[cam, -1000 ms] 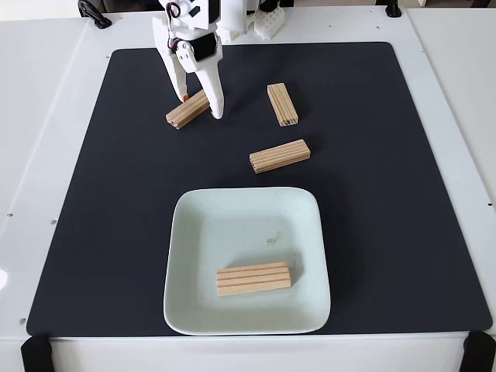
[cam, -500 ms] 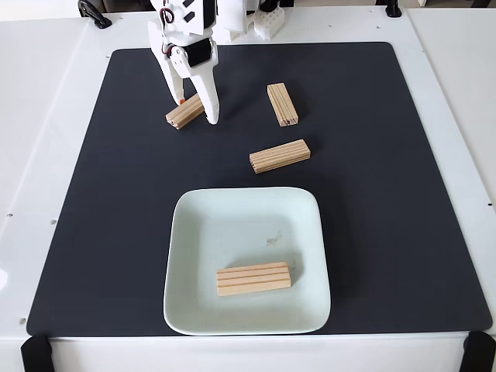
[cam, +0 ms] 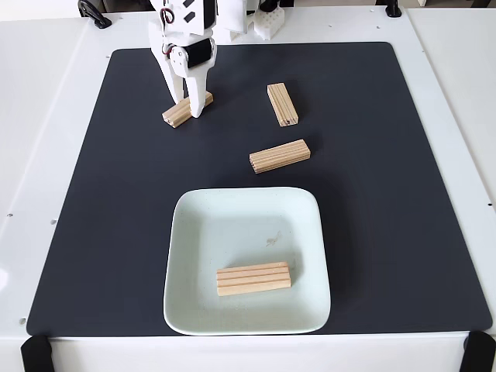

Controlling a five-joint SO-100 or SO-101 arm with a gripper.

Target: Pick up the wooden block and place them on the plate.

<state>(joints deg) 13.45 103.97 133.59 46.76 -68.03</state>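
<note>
In the fixed view my white gripper (cam: 187, 107) stands at the back left of the mat, its two fingers closed across the middle of a tan wooden block (cam: 175, 116) that lies diagonally on the mat. A second wooden block (cam: 282, 104) lies to the right of it, nearly lengthwise. Below that, a third wooden block (cam: 279, 156) rests just behind the plate. The pale mint square plate (cam: 232, 225) sits at the front centre, with one wooden block (cam: 253, 278) lying in its near half.
A black mat (cam: 387, 194) covers most of the white table (cam: 46, 155). The arm's white base parts (cam: 269, 22) stand at the back edge. Black clamps (cam: 35, 353) sit at the front corners.
The fingers have narrowed from a wide straddle to a close grip on the left block. The gripper and block have shifted slightly left. The other blocks and plate have not moved.
</note>
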